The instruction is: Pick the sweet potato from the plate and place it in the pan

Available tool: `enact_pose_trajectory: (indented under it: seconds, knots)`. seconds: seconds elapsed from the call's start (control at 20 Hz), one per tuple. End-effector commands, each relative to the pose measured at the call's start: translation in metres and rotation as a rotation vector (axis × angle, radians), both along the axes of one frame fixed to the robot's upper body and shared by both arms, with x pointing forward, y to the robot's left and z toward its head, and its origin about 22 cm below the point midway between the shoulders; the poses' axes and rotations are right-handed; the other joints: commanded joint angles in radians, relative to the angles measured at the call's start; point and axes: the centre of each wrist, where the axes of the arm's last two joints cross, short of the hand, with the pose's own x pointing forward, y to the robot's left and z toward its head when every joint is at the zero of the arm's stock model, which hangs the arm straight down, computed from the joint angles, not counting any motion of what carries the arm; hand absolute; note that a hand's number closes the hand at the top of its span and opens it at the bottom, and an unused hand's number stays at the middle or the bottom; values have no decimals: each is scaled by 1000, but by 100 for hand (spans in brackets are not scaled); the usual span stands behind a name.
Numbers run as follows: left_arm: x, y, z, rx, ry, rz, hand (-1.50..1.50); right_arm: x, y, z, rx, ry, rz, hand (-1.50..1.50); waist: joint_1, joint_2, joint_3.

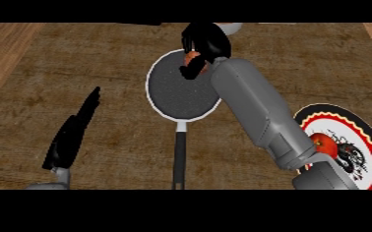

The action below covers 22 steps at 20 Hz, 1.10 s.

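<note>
The wooden bench [87, 49] carries a dark frying pan [178, 91] at its middle, handle toward the robot, within easy reach. A patterned plate [347, 128] lies at the right edge with a red tomato-like item [325, 145] on it. The right robot hand [203, 44] hangs over the pan's far rim, fingers curled round the orange sweet potato [193, 58], apparently positioned for release. The left robot hand [73, 130] rests spread at the left, out of the way.
</note>
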Motion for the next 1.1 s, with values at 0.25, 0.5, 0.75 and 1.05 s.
enact_pose_trajectory:
  seconds: [0.25,0.5,0.75,1.05]
  knots:
    - [14,-11,15,24,-32,-62,0,0,-21,-42,161,357,-82,-150,65,20,2]
    - [17,-5,13,24,-29,-72,0,1,-23,-42,366,396,-92,-150,83,17,2]
    - [17,-8,7,9,-10,-53,0,0,-26,-43,546,202,-129,-150,63,14,2]
    - [7,-8,2,6,-14,-49,0,7,-28,-32,742,102,-309,-150,52,12,2]
